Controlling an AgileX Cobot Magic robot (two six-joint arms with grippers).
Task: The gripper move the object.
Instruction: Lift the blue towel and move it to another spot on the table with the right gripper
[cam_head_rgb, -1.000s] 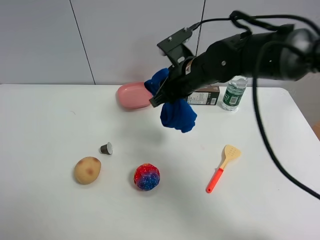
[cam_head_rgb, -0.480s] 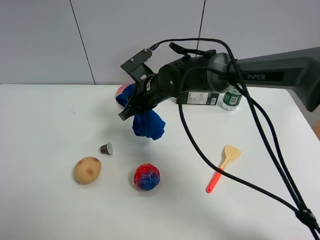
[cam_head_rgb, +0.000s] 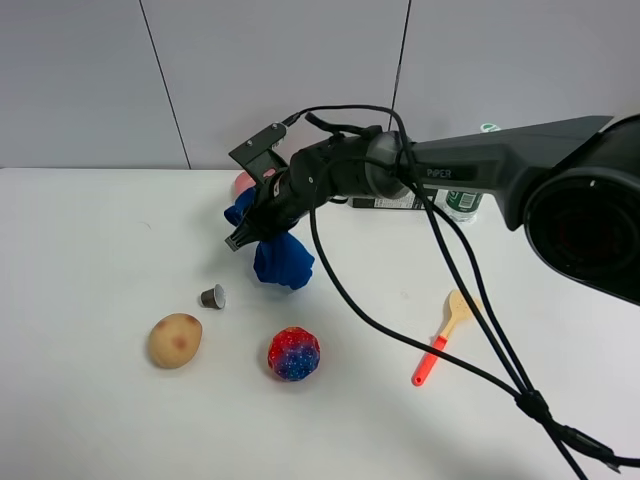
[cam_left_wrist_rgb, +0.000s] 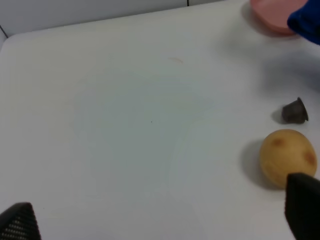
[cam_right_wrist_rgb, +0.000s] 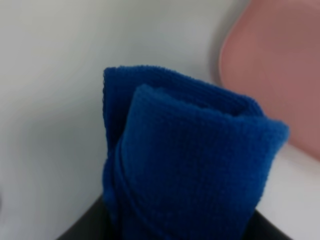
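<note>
Ball (cam_head_rgb: 294, 354) sits toward the table's (cam_head_rgb: 80, 430) front. Potato (cam_head_rgb: 175, 340) left of ball; capsule (cam_head_rgb: 212, 296) behind-left of ball. Cloth (cam_head_rgb: 280, 258) directly behind ball, dish (cam_head_rgb: 243, 183) farther behind ball. Spatula (cam_head_rgb: 446, 335) right of ball, well apart. Box (cam_head_rgb: 400, 203) and bottle (cam_head_rgb: 462, 203) far behind-right of ball.

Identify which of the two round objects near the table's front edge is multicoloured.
The glittery ball, mottled red and blue. The potato beside it is plain tan with brown spots. The ball lies just in front of the blue cloth.
</note>
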